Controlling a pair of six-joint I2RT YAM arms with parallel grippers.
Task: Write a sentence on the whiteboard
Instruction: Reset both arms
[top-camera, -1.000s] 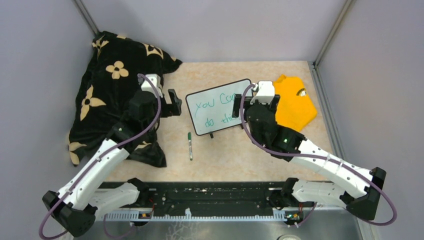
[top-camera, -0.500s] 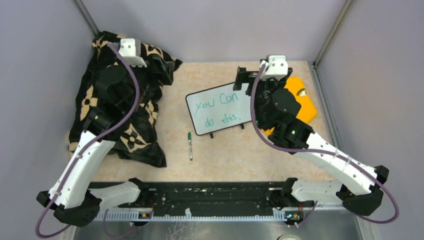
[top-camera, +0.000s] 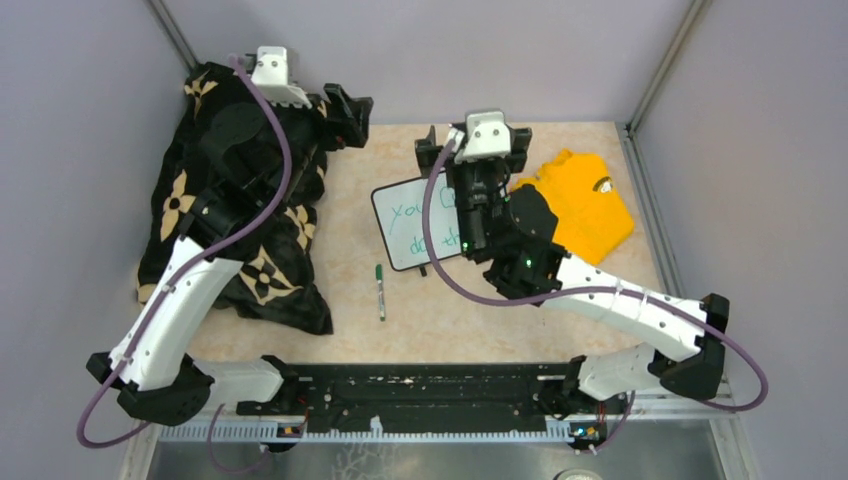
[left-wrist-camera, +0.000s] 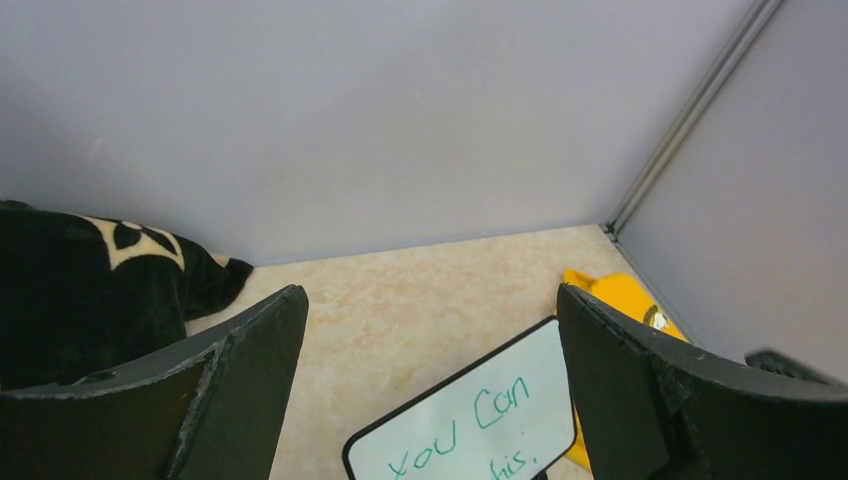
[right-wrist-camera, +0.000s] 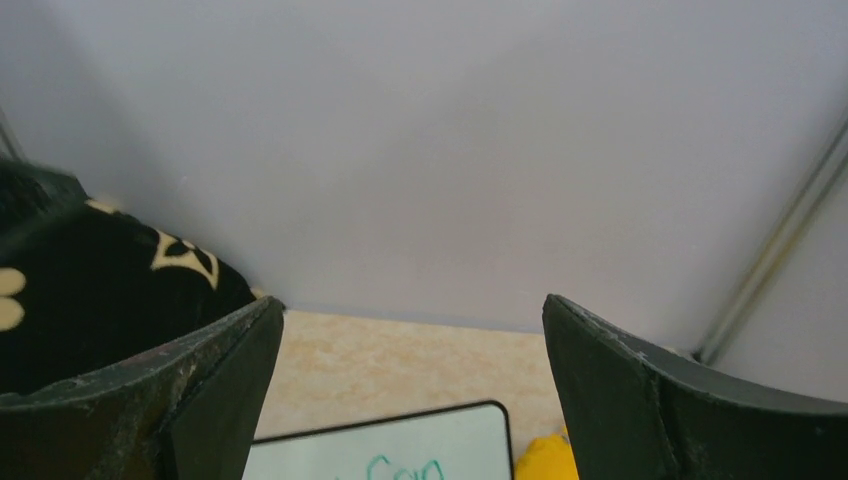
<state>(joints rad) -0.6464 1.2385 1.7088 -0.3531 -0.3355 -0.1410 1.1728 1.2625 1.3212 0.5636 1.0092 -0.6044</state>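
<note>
Two arms: both are raised toward the back wall, neither holding anything.
Left gripper (top-camera: 345, 118): it hangs by the far edge of the black blanket, close to the back wall. Its fingers stand wide apart with only bare table and board showing between them in the wrist view (left-wrist-camera: 430, 300).
Right gripper (top-camera: 472, 150): it hovers above the far edge of the whiteboard. Its fingers are spread wide as well, with nothing between them (right-wrist-camera: 410, 303).
Whiteboard (top-camera: 405, 225): it sits near the middle of the table, turned at a slant. From above, its right part is hidden under the right arm. Green handwriting is on it, and the top line reads "you Can" from the left wrist (left-wrist-camera: 470, 425).
Marker (top-camera: 380, 292): a green pen lies on the table on the near side of the board's left end, apart from it.
Black blanket (top-camera: 220, 180): it is heaped on the left side and patterned with tan flowers.
Yellow shirt (top-camera: 590, 205): it lies folded just beside the board's right end.
Table (top-camera: 440, 310): it has a pale, marbled top.
</note>
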